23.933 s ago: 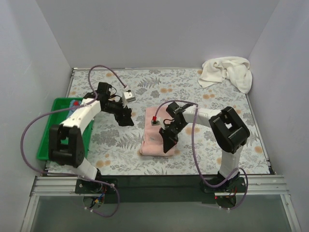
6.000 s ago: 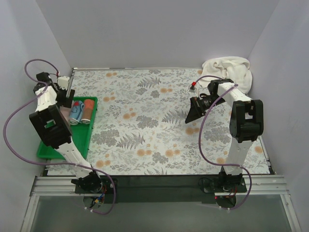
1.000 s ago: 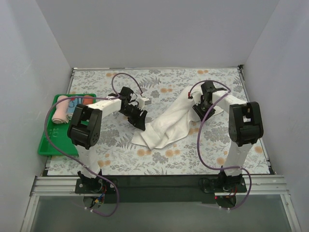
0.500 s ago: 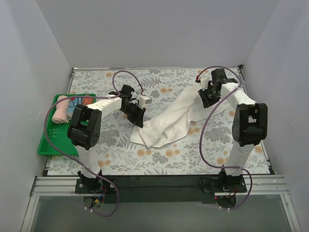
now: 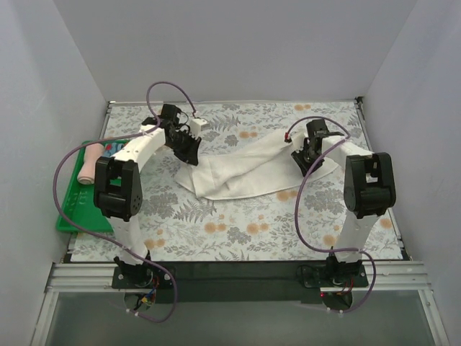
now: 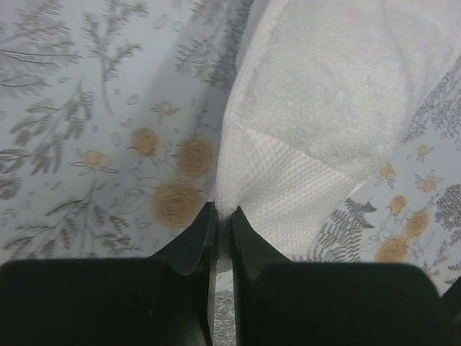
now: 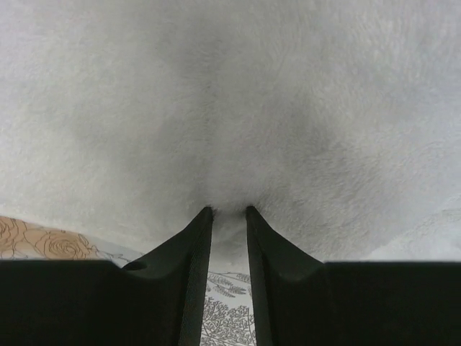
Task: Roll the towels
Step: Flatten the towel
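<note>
The long towel [image 5: 241, 171] is showing cream-white all over, its terry plain except for a waffle-woven band at the corner seen in the left wrist view. The small towel [image 5: 88, 163] is showing salmon-pink against the bright green tray [image 5: 70, 210]. The desk [image 5: 238, 234] is wearing a pale grey covering printed with darker grey ferns and scattered orange-tan flowers. The left arm [image 5: 137, 148] and the right arm [image 5: 360, 189] are showing white shells with black joints, and purple cables [image 5: 296, 207] are looping from them. The left pincer [image 6: 222, 215] and the right pincer [image 7: 229, 213] are showing black.

Cream towel [image 5: 245, 171] crosses the table [image 5: 238, 232] — front open.
</note>
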Robot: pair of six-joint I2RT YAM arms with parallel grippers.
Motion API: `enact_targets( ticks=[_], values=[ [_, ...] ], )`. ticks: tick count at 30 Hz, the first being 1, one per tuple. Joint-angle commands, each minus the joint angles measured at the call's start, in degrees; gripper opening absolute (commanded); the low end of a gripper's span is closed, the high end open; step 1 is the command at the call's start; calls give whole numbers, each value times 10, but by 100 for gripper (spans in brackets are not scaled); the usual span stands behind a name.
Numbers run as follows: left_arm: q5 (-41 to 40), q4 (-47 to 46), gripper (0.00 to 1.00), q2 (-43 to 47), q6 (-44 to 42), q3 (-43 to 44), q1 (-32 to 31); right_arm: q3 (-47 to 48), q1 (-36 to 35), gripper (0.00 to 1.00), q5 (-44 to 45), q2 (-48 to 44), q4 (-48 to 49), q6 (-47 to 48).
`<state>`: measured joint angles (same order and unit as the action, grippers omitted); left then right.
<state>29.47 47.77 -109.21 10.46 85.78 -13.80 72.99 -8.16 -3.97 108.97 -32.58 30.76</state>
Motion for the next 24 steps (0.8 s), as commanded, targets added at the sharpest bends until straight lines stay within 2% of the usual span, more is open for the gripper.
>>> enact_targets(
  ticks=[1,3,5,7,13,16,17,20,24],
  values=[
    [-11,16,0,-22,-19,68,36,-78,1,29,53,-18,-50,63],
    [-16,17,1,-40,-21,90,42,-107,2,27,67,-32,-44,90],
    [-7,26,9,-64,-25,119,49,-121,2,27,81,-44,-42,104],
    [1,33,13,-77,-27,131,49,-133,2,26,87,-50,-39,117],
    [8,29,12,-72,-32,116,50,-166,16,24,118,-67,-32,162],
    [6,26,17,-65,-37,101,52,-184,31,24,128,-82,-26,199],
    [5,20,22,-64,-38,96,53,-192,34,24,126,-87,-27,212],
    [22,21,27,-68,-42,90,53,-186,34,25,114,-104,-36,221],
    [58,33,36,-80,-45,96,52,-107,29,27,23,-118,-98,195]
  ],
)
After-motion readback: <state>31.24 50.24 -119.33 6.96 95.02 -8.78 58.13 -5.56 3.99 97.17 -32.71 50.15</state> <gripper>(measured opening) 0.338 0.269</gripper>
